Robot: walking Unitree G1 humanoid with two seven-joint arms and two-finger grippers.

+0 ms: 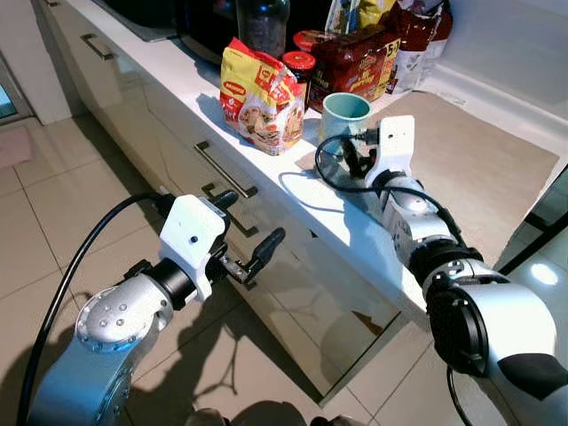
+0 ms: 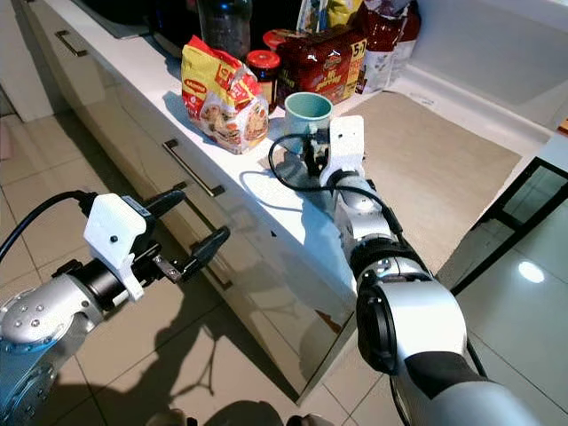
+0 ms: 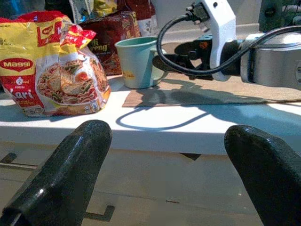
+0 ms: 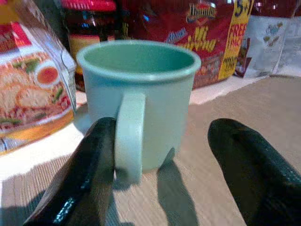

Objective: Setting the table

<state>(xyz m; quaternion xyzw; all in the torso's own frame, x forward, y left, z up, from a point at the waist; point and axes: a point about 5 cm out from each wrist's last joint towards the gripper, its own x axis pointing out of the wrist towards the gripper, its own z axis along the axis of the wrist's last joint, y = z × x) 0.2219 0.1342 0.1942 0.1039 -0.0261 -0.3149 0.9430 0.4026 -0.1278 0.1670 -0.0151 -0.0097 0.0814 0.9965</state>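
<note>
On the white kitchen surface (image 1: 355,235), the pale green ceramic mug (image 4: 141,94) stands just ahead of the right tool (image 4: 164,165), fingers apart around its handle. It looks rigid, smooth, perhaps slippery; grip the handle. The left tool (image 1: 253,244) hangs open below.

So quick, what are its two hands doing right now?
Left gripper: open, holding nothing, out in front of the drawers.
Right gripper: open around the mug, not yet closed.

green mug (image 1: 344,114) on counter (image 1: 293,177), right gripper (image 1: 353,160) just beside it, noodle packet (image 1: 259,96)
</note>
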